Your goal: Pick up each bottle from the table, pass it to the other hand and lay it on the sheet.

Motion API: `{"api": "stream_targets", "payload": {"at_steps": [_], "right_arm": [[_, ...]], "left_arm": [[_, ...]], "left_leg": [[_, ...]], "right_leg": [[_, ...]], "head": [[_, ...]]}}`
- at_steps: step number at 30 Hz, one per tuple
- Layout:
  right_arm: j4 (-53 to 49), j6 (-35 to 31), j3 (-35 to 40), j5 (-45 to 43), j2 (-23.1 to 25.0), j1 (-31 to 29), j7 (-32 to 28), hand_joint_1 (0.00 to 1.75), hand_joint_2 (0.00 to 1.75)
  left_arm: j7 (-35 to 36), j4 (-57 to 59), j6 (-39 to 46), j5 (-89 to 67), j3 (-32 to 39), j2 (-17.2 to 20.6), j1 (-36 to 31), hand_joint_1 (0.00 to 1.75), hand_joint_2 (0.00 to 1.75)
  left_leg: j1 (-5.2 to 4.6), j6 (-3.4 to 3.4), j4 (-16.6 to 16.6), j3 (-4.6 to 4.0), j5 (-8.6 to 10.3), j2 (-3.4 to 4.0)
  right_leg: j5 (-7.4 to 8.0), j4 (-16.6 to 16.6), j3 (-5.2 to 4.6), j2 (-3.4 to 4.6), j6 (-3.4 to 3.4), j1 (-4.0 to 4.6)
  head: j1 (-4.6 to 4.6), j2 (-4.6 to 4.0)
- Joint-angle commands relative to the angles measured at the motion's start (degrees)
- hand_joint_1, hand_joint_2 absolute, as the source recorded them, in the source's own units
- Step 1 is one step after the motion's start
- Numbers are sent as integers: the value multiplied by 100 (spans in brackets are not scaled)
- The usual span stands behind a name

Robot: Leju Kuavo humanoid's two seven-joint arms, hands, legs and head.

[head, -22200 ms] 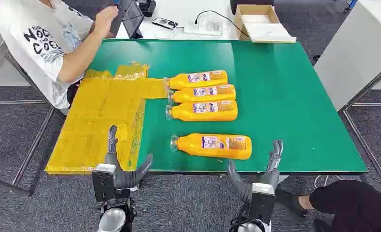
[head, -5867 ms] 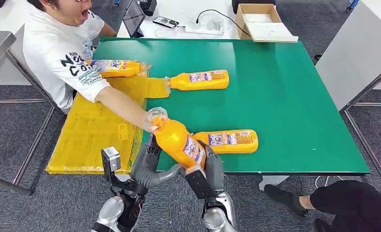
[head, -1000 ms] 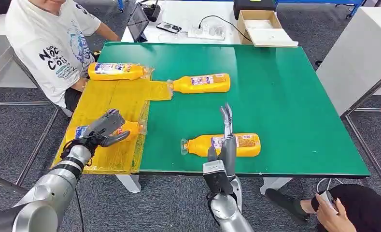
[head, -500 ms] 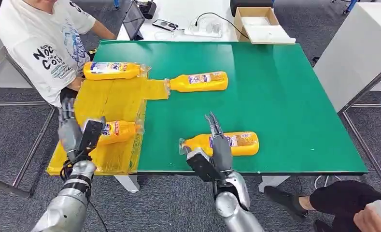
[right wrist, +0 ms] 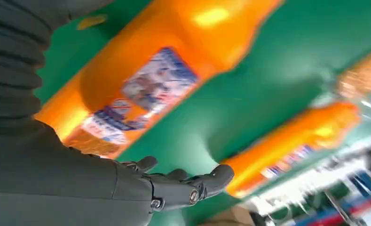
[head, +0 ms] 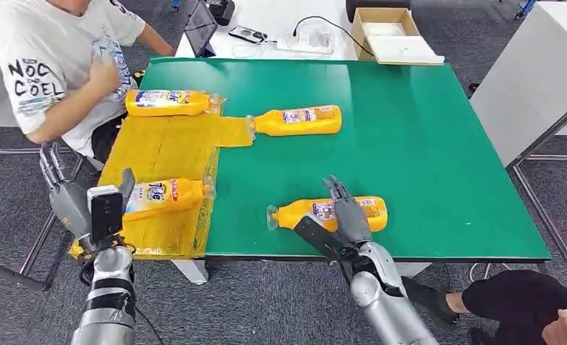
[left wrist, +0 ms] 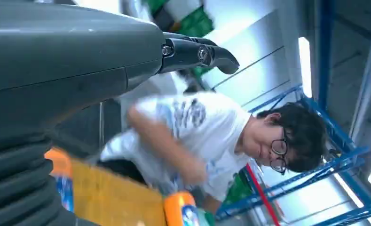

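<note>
Head view: the green tabletop [head: 424, 144] carries four orange bottles and a yellow sheet [head: 162, 154] spread over its left part, by the seated person [head: 50, 65].
Near bottle [head: 328, 213]: lies on its side on bare green close to the tabletop's front edge, cap toward the sheet, well apart from it.
Right robot hand [head: 345, 215]: fingers spread, reaching over the near bottle's middle from the front edge; whether it touches the bottle I cannot tell.
Right wrist view: the near bottle's label and orange body [right wrist: 146, 84] fill the space just beyond the dark fingers [right wrist: 193, 183], which are extended with nothing between them; the middle bottle [right wrist: 287, 141] shows blurred farther off.
Sheet bottle [head: 164, 195]: on its side on the front part of the sheet, cap near the sheet's right edge.
Left robot hand [head: 72, 198]: raised off the sheet's left front corner, fingers apart, empty, just beside the sheet bottle's base but not on it.
Left wrist view: the person in a white printed shirt beyond the extended fingers [left wrist: 197, 52], with yellow sheet and parts of orange bottles blurred.
Far bottle [head: 169, 103]: on the sheet's back edge.
Middle bottle [head: 297, 120]: on green, cap touching the sheet's tab.
</note>
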Motion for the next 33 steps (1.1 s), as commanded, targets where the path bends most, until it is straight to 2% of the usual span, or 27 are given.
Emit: {"api": "stream_targets", "payload": {"at_steps": [1,7,11,15,21,25,33], "right_arm": [[33,584,-173,110,-758,-184,222,0,175],[741,1038,16,-94,-950,-529,300,0,175],[788,1032,15,-97,-1013,-545,285,0,175],[1178,1277,147,-210,-1108,-832,418,0,175],[1762,1317,225,-237,-998,-1214,388,0,175],[2544,1277,408,-141,-811,-1672,363,0,175],[2732,1302,444,-134,-736,-1760,365,0,175]], "left_arm": [[17,348,-149,835,-1579,88,206,0,175],[17,793,-283,896,-1629,89,35,0,175],[19,851,-317,903,-1646,90,30,0,175],[35,1050,-375,926,-1677,95,-41,0,175],[27,1276,-397,941,-1727,87,-147,0,175],[75,1579,-435,977,-1779,69,-265,0,175],[88,1637,-464,1015,-1779,54,-297,0,175]], "left_leg": [[1,6,4,19,-10,-12],[-10,7,-3,11,-7,6],[-8,7,-2,17,-7,-5],[-8,9,-2,9,-7,8],[-8,8,-2,-2,-1,7],[-8,8,-2,-5,0,10],[-6,7,-2,8,-2,23]], "right_leg": [[-12,-4,31,-22,-12,4],[0,-5,16,0,-7,-1],[-4,-7,23,-13,-8,3],[0,-7,15,2,-3,2],[6,-4,2,2,-1,-2],[8,-4,-1,7,2,-2],[7,-5,7,5,-2,2]], "head": [[7,0],[4,0],[2,0],[7,0],[4,0],[4,0],[4,0]]}}
